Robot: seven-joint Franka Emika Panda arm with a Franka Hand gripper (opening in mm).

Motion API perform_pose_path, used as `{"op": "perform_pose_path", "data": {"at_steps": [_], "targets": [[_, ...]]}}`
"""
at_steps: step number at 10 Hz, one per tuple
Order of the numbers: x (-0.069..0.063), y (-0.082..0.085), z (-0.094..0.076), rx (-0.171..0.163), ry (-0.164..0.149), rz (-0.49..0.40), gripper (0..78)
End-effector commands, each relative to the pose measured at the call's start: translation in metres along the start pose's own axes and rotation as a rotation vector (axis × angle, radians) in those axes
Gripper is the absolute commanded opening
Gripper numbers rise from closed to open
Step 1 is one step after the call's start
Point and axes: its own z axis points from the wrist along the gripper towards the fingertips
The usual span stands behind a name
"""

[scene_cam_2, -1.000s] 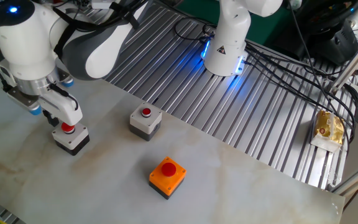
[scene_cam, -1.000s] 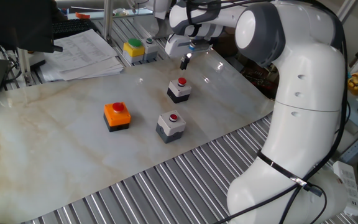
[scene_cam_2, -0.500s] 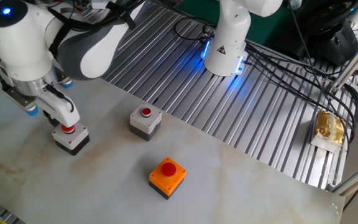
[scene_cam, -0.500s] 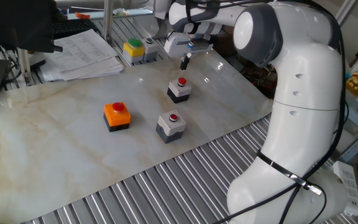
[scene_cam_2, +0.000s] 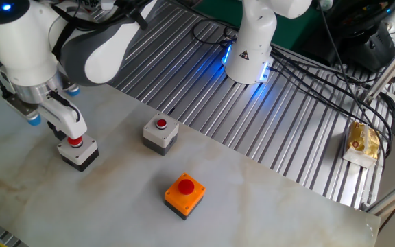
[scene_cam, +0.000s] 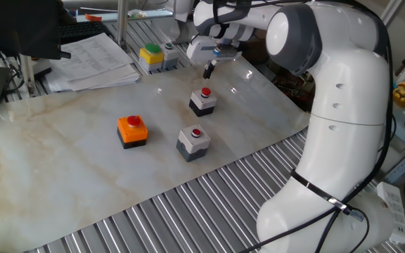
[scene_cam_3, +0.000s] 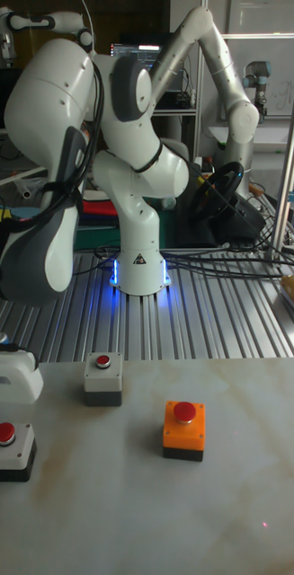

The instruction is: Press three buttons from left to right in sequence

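Observation:
Three red-button boxes stand on the marble board. The orange one (scene_cam: 132, 131) is on the left, the grey one (scene_cam: 193, 142) sits in the middle near the front, and the white-topped one (scene_cam: 202, 101) on a black base is behind it. They show again as orange (scene_cam_2: 184, 194), grey (scene_cam_2: 161, 133) and white-topped (scene_cam_2: 78, 152). My gripper (scene_cam: 208, 70) hangs just above and behind the white-topped box's button, apart from it, its dark fingertips together in one narrow point. The tall fixed view shows the gripper body (scene_cam_3: 7, 375) over that box (scene_cam_3: 7, 452).
A yellow box with a green button (scene_cam: 151, 56) stands at the board's far edge, next to a stack of papers (scene_cam: 93, 60). Ribbed metal tabletop (scene_cam: 188, 211) surrounds the board. My arm's white base (scene_cam: 343, 140) rises at the right.
The gripper has stayed just above and behind the white-topped box's button. The three boxes have not moved.

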Motion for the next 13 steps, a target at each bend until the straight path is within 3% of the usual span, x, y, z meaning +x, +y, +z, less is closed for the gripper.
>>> {"op": "perform_pose_path", "data": {"at_steps": [1,4,6,8,11,13], "targets": [[0.003,0.0,0.0,0.031,0.027,-0.021,0.0],[0.004,0.0,0.001,0.061,0.034,0.013,0.0],[0.004,0.0,0.002,0.066,0.027,0.125,0.0],[0.004,-0.001,0.002,0.064,0.028,0.165,0.0],[0.009,0.0,0.004,0.055,0.029,0.141,0.0],[0.02,0.0,0.009,0.043,0.024,0.102,0.0]]}}
